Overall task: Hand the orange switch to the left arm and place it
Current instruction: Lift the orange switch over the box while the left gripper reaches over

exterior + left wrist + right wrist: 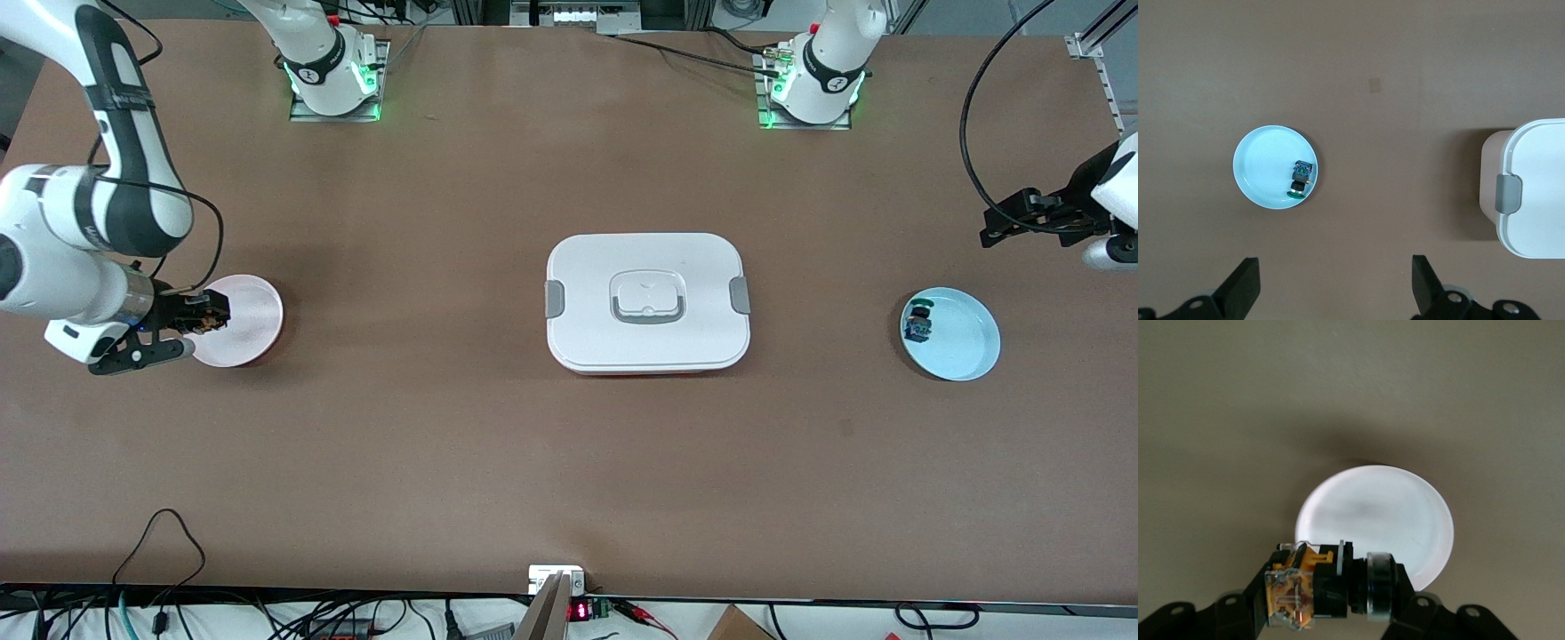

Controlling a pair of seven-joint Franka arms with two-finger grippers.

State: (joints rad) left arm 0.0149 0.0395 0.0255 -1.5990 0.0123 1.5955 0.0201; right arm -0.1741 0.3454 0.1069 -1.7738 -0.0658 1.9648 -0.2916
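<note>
place: robotics lab | evidence: bolted arm bases (336, 76), brown test table (444, 427), loose cables (160, 569)

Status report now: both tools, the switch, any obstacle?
Right tool shut on tiny black-and-orange switch, over pink plate. Left tool open, waiting. Large white box mid-table.

You are seeing the orange switch (1318, 587), black and orange with a silvery ring end, lying sideways in the right gripper (200, 313) over the white plate's (253, 320) edge. The box (647, 302) is sitting closed mid-table.
</note>
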